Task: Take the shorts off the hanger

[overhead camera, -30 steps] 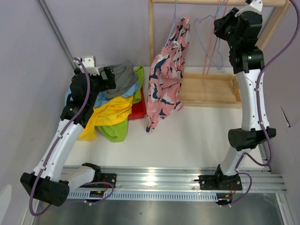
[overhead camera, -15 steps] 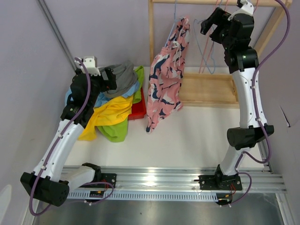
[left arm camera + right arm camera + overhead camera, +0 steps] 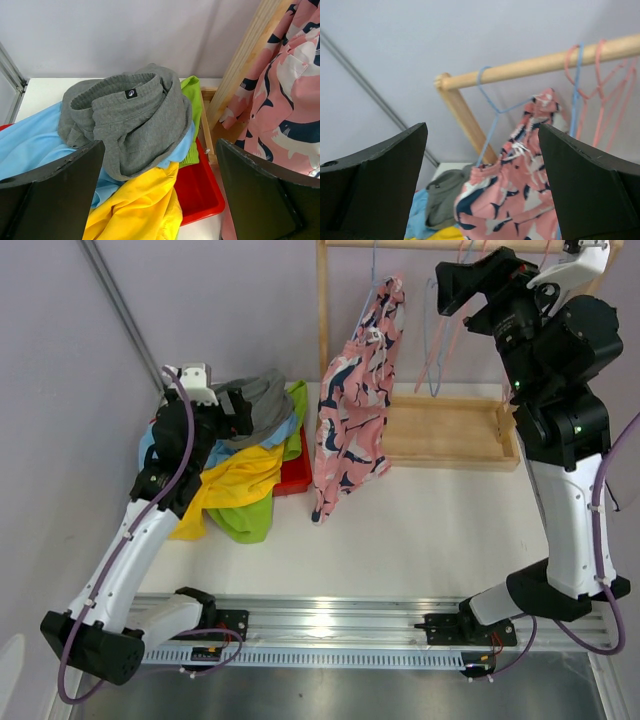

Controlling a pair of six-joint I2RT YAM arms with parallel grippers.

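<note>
Pink printed shorts (image 3: pixel 355 410) are hanging limp and light from the blue hanger (image 3: pixel 495 113) on the wooden rail (image 3: pixel 545 61). The right fingers (image 3: pixel 370 185) and left fingers (image 3: pixel 50 195) are standing spread and empty. Pinching the bunched waistband seems safest.

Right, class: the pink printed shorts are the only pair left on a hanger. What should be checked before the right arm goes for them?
1. Right gripper jaws wide open: ok.
2. Pink printed shorts hanging on the blue hanger: ok.
3. Those shorts framed between the right jaws, not touched: ok.
4. Left gripper open, empty, above the grey shorts: ok.
5. Clearance from the empty hangers beside the right arm: cannot tell.
</note>
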